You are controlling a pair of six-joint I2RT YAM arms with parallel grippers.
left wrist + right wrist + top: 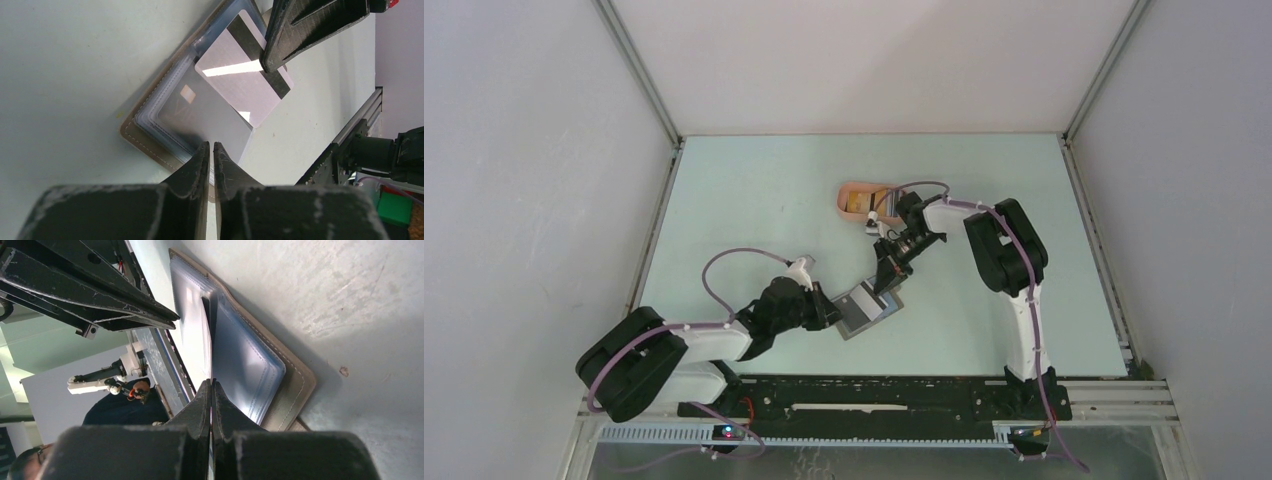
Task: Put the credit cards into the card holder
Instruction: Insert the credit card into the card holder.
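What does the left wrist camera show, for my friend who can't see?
An open card holder lies on a pale table, a chip card in its clear sleeves. The right gripper holds a grey striped card over it, while the left gripper pinches its near edge.

Pink tray (845, 196) far-centre on pale-green table (754, 200).

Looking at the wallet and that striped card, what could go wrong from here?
The striped card in the right jaws sits partly off the card holder, so it may ride over a sleeve's edge rather than slide in. The left jaws appear to pinch only the holder's near edge; pushing the card could tug that edge free or drag the holder along.
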